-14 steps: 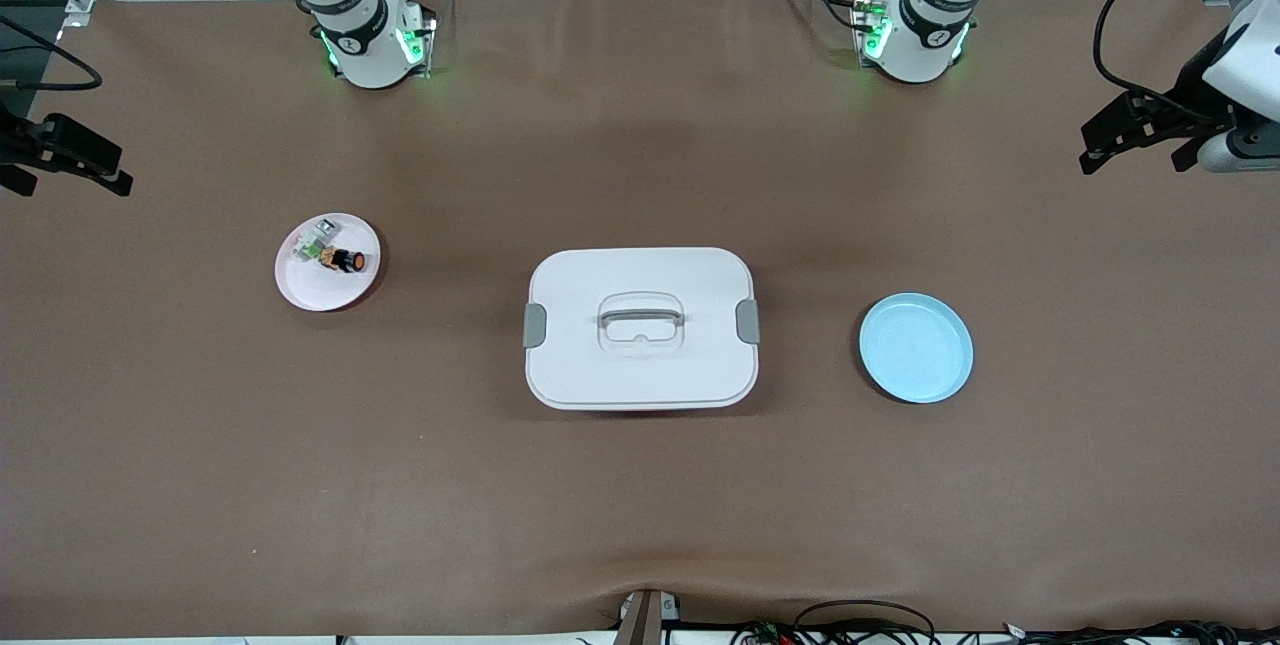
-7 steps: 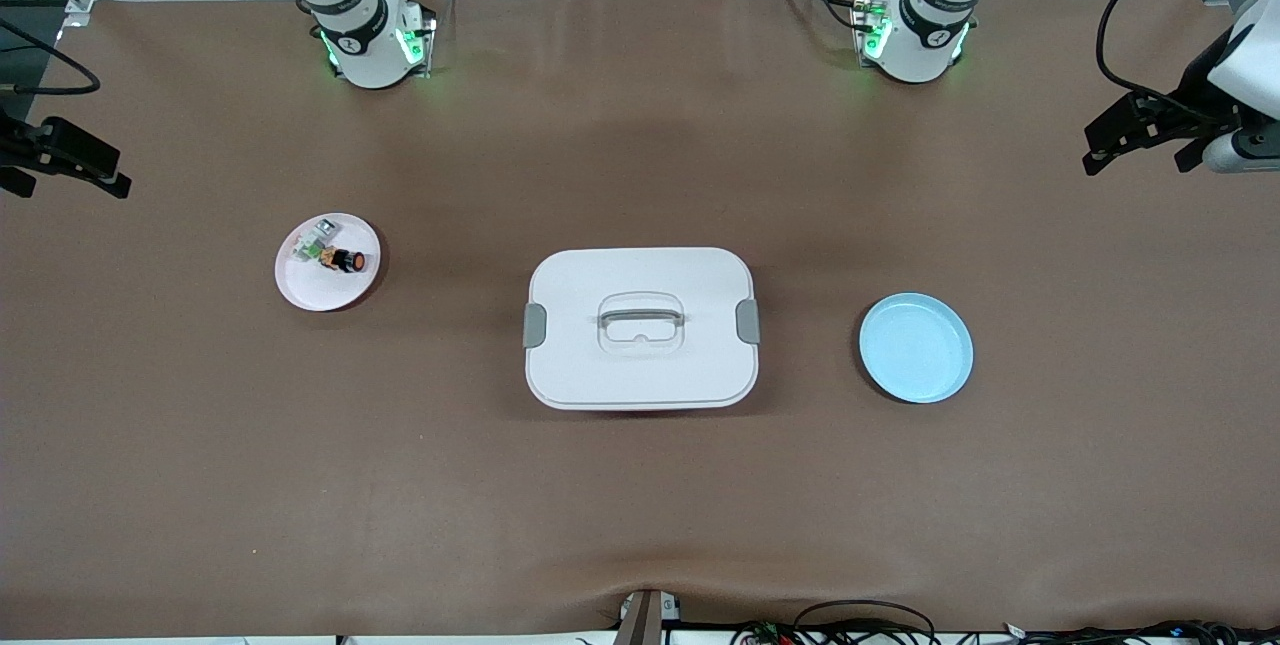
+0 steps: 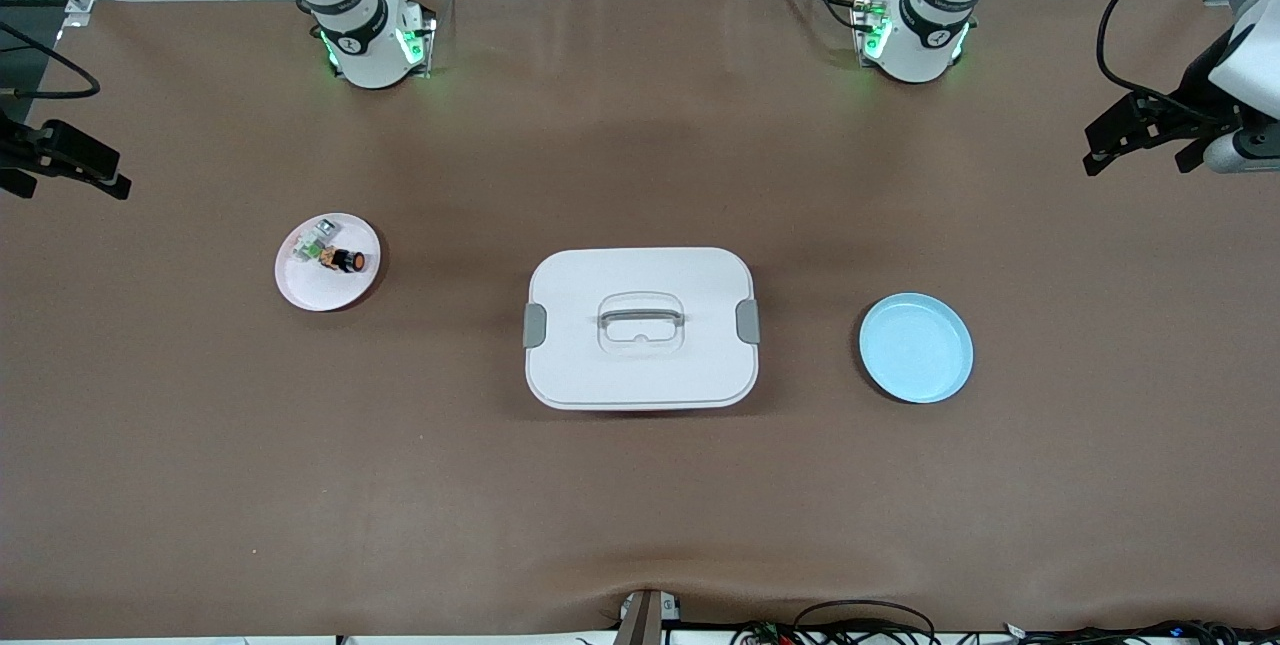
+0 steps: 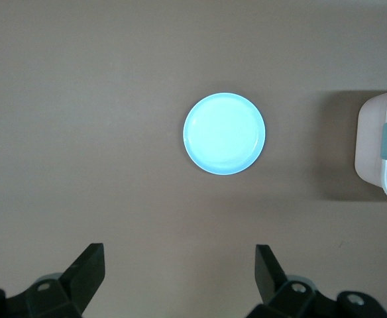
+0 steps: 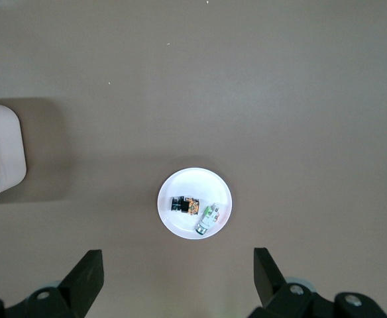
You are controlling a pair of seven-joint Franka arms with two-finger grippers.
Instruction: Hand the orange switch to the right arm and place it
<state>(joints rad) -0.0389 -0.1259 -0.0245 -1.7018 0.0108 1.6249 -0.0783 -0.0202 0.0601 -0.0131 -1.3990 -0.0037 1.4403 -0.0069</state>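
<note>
The orange switch (image 3: 347, 261) lies on the pink plate (image 3: 312, 293), apparently touching the grey-white part (image 3: 310, 245). The left gripper (image 3: 1140, 135) and right gripper (image 3: 75, 170) wait with jaws spread, high at their own table ends.

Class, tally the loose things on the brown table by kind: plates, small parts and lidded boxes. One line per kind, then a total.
Plates: 2, the pink plate and the blue plate.
Small parts: 2, the orange switch and the grey-white and green part, both on the pink plate.
Lidded boxes: 1, the white box.
Total: 5.

two plates (image 3: 328, 290), one lidded box (image 3: 640, 370), two small parts (image 3: 347, 261), two arms (image 3: 350, 20)
</note>
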